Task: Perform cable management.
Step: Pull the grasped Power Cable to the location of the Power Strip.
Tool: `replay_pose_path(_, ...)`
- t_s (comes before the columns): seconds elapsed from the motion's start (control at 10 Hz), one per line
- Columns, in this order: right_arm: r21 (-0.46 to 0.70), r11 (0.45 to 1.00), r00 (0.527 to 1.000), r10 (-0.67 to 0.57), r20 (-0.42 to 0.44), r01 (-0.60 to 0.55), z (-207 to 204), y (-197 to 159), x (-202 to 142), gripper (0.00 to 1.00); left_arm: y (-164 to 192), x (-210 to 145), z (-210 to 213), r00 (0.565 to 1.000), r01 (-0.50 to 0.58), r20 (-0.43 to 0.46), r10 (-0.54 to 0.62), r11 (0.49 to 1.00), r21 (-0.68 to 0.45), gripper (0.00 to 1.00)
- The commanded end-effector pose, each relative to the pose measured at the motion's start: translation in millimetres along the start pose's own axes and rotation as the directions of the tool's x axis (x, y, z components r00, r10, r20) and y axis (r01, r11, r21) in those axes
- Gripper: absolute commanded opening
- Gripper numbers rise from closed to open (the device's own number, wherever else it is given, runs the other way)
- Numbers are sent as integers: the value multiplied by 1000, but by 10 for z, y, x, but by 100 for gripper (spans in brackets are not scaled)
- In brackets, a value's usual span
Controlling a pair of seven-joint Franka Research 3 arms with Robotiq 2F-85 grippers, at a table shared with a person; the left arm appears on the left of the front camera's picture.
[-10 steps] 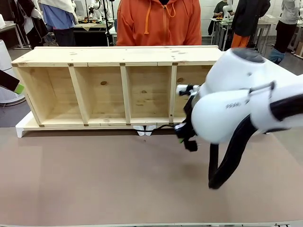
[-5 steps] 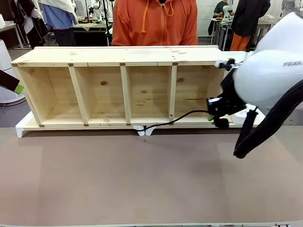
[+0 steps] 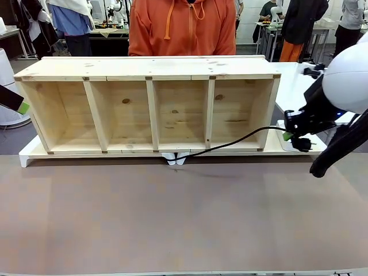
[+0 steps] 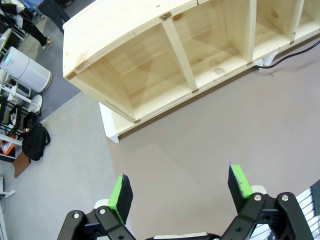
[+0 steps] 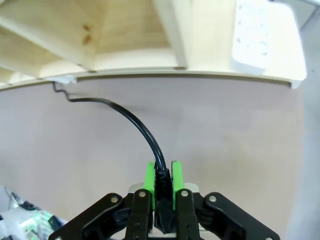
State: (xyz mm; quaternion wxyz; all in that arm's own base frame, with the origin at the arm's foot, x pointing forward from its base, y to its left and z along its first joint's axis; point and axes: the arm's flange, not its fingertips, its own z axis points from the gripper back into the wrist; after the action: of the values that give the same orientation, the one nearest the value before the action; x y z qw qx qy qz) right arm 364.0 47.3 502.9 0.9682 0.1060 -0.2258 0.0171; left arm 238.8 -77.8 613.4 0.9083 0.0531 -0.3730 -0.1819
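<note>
Near the table's [image 3: 172, 218] left edge, your left gripper [image 4: 180, 187] hangs with its jaws wide apart and nothing between them. Along the far edge lies the four-bay wooden shelf [image 3: 149, 69], with a person in an orange hoodie [image 3: 181, 26] standing behind it. The cable [image 3: 230, 142] comes out from under the shelf's front edge near its middle and rises rightward off the table. By the shelf's right end, your right gripper [image 5: 162, 170] is clamped tight on the cable near its plug [image 3: 305, 142], close to the white power strip [image 5: 255, 35].
</note>
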Motion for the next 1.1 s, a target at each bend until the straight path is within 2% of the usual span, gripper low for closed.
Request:
replay_pose_path(0.0, -41, 999, 999, 4, 55, -1, -342, -500, -1627, 16, -1, 12, -10, 1000, -4, 3, 4, 1000, 2, 100)
replay_pose_path(0.1, -67, 998, 998, 10, 67, -6, -300, -565, -1572, 16, -1, 12, -10, 1000, -4, 3, 4, 1000, 2, 100)
replay_pose_path(0.2, -139, 989, 990, 67, 123, -50, -266, -619, -1519, 16, -1, 12, -10, 1000, -4, 3, 4, 1000, 2, 100)
replay_pose_path(0.3, -145, 989, 990, 50, 131, -31, -247, -661, -1417, 16, -1, 12, -10, 1000, -4, 3, 4, 1000, 2, 100)
replay_pose_path(0.5, -204, 972, 973, 154, 172, -117, -301, -702, -1191, 16, -1, 12, -10, 1000, -4, 3, 4, 1000, 2, 100)
replay_pose_path(0.8, -201, 970, 980, 160, 118, -135, -511, -663, -896, 16, -1, 12, -10, 1000, -4, 3, 4, 1000, 2, 100)
replay_pose_path(1.0, -173, 984, 997, 63, 54, -53, -553, -696, -646, 16, -1, 12, -10, 1000, -4, 3, 4, 1000, 2, 100)
